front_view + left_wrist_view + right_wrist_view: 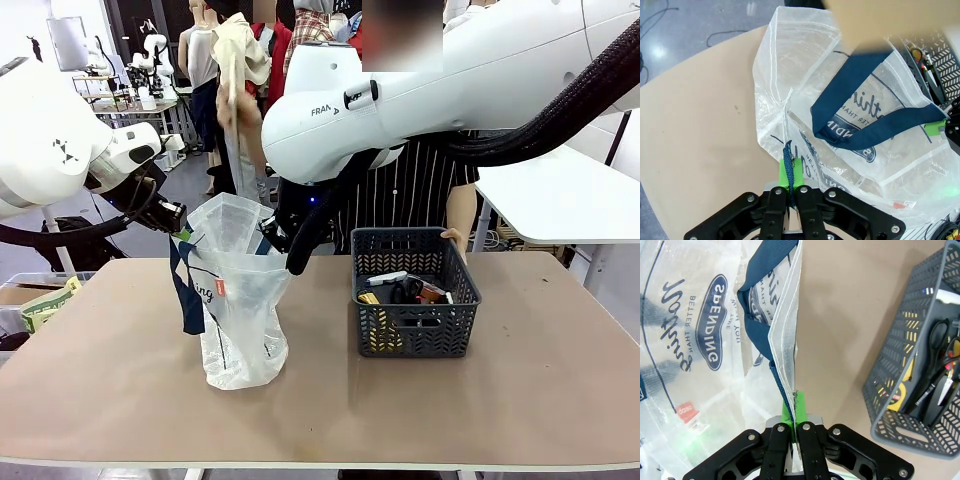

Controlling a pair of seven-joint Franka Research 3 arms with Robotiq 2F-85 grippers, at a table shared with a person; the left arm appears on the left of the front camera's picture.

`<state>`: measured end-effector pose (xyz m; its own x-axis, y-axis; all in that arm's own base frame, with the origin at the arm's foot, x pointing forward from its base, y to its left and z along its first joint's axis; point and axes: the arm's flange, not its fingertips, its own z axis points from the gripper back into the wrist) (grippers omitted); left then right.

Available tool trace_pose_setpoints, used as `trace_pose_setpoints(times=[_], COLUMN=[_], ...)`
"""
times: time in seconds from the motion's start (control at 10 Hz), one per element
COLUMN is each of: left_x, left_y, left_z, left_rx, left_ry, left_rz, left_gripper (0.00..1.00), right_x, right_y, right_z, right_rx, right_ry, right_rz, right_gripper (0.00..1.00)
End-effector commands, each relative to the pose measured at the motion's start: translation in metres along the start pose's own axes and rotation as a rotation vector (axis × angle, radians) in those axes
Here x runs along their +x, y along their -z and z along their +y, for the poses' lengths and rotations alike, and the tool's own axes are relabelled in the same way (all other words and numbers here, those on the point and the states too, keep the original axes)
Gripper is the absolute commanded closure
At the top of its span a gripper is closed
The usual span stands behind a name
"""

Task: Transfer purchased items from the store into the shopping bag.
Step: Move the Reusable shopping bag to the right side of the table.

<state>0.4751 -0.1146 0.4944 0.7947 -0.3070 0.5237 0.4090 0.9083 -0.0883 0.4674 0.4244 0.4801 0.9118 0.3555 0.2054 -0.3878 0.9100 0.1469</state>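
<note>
The shopping bag point(240, 310), translucent white with navy handles, stands on the table left of centre, held open at its rim from both sides. My left gripper point(180, 232) is shut on its left edge; in the left wrist view the green pads point(790, 175) pinch the bag point(850, 130) at a navy strip. My right gripper point(295, 262) is shut on the right rim; in the right wrist view the gripper point(795, 412) clamps the bag's white edge point(785, 330). The store, a dark grey basket point(412, 295), sits to the right with purchased items point(400, 290) inside. A person's hand point(455, 238) rests at its far rim.
The basket point(910, 365) holds scissors, pens and a yellow pack. A person in a striped top stands behind the table. A box with a greenish pack point(45, 300) sits off the table's left edge. Bare tabletop point(400, 420) lies in front.
</note>
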Motion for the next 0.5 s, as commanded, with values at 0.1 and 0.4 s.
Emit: trace_pose_setpoints(times=[0.1, 0.4], left_x=[-0.0008, -0.0008], left_y=[-0.0009, -0.0009], left_z=[0.0019, 0.0019], left_rx=[0.004, 0.004], left_ry=[0.008, 0.008], left_rz=[0.005, 0.005], left_gripper=[1.00, 1.00], right_x=[-0.0021, -0.0021], right_y=[0.0031, 0.0031], right_z=[-0.0011, -0.0011], right_rx=[-0.001, -0.001], right_ry=[0.001, 0.001], right_rz=[0.002, 0.002], right_gripper=[1.00, 1.00])
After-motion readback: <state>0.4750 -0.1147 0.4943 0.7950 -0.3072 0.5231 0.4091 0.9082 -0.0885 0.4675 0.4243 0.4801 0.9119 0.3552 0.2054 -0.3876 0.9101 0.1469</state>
